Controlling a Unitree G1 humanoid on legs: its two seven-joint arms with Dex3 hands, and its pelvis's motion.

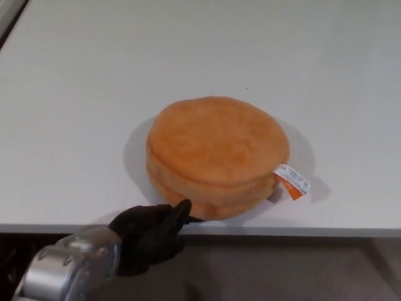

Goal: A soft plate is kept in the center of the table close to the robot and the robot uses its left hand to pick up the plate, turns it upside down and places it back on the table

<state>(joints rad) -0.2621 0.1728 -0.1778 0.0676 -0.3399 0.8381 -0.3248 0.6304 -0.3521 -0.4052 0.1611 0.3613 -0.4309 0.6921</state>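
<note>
The soft plate (216, 153) is a round orange plush disc with a domed face up, lying on the white table (75, 113) near its front edge. A white and orange tag (292, 181) sticks out at its right side. My left hand (149, 236) hangs at the table's front edge, just left of and below the plate. It holds nothing; its fingers are loosely apart, and one fingertip (183, 206) points at the plate's lower left rim, touching it or nearly so. My silver forearm (66, 269) enters from the bottom left. My right hand does not show.
The table's front edge (301, 230) runs across the bottom of the picture, with dark floor below it. A dark strip (9, 19) shows past the table's far left corner.
</note>
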